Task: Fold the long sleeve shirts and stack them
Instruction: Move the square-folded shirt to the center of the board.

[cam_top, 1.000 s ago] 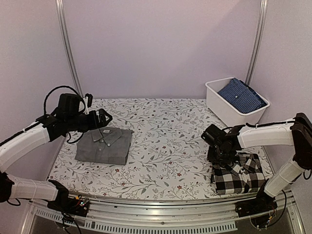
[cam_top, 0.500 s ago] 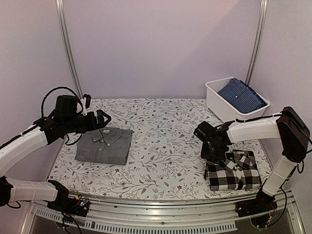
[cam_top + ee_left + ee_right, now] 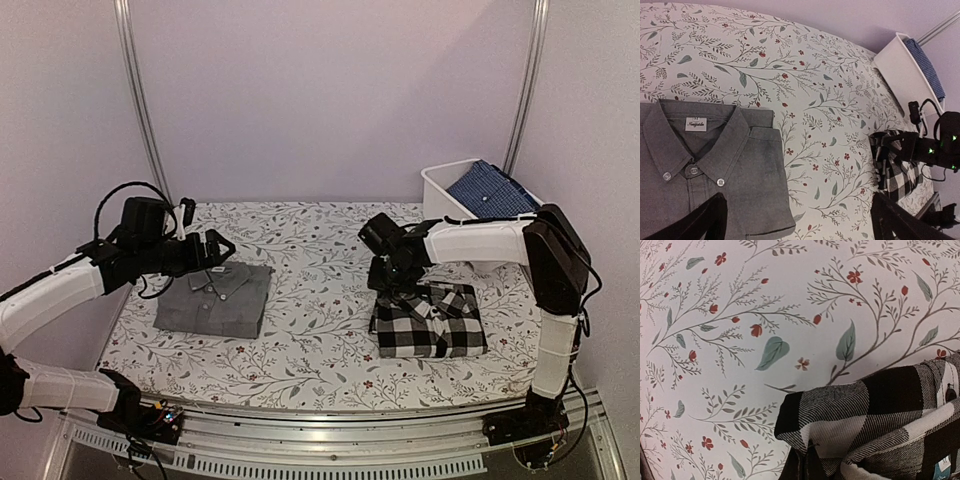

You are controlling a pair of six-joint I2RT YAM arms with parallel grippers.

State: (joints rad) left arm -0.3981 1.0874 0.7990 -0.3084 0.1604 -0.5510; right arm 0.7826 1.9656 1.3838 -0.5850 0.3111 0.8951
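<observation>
While my right jaws pinch the checked shirt (image 3: pixel 438 325) at its left edge, the grey shirt (image 3: pixel 215 300) lies well off to my left, beneath my spread left jaws.

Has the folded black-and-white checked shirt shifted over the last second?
Yes. The black-and-white checked shirt slid left, toward the folded grey shirt, with the right gripper shut on its edge.

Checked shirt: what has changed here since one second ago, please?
The right pincer, shut on the checked shirt, dragged it left, toward the middle of the table. The grey shirt, the bin and the open left pincer by that shirt stayed about as they were.
</observation>
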